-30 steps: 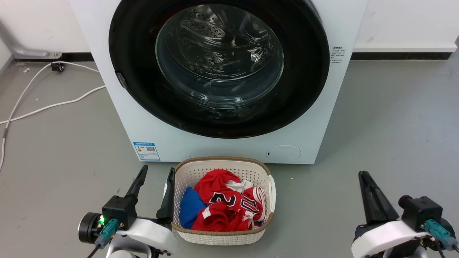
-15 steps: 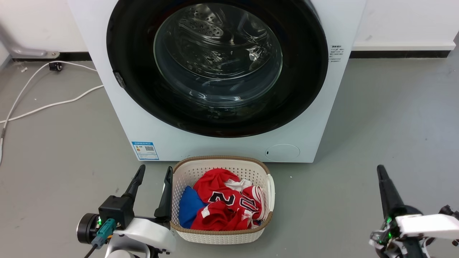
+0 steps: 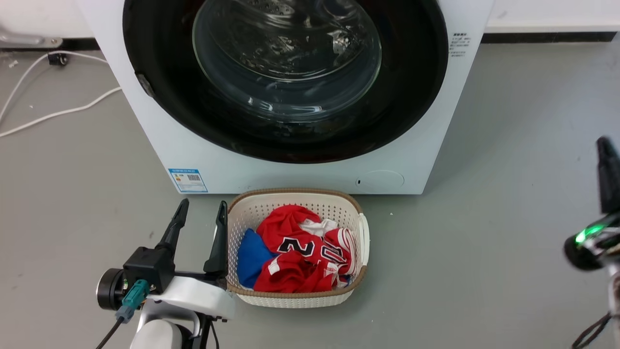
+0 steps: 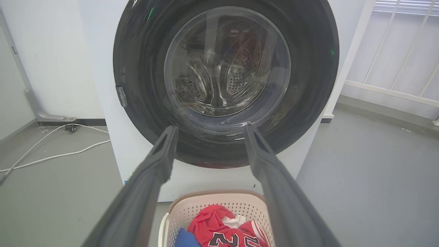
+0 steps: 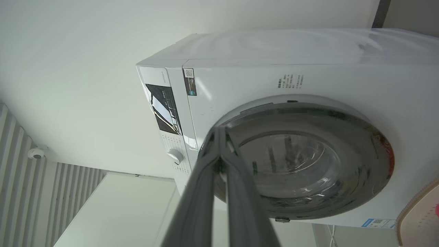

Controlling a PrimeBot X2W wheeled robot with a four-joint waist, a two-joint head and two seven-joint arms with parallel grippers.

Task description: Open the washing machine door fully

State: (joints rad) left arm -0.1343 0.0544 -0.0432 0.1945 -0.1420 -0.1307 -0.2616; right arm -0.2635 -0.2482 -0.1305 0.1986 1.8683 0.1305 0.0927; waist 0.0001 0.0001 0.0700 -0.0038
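On the grey floor (image 3: 508,169), the washing machine (image 3: 160,145) faces the robot square-on. The washing machine door (image 3: 411,97) sits slightly ajar on its front, glass bowl bulging outward, latch tab (image 3: 144,85) on its left rim. Head view catches the laundry basket (image 3: 295,300) of red clothes (image 3: 290,252) at the machine's foot. Right wrist view, rolled sideways, adds the control panel (image 5: 163,109) and knob (image 5: 175,156). Left gripper (image 3: 202,206) hovers just beside the basket, fingers spread wide, empty. Right gripper (image 5: 220,132): fingers pressed together, nothing between them.
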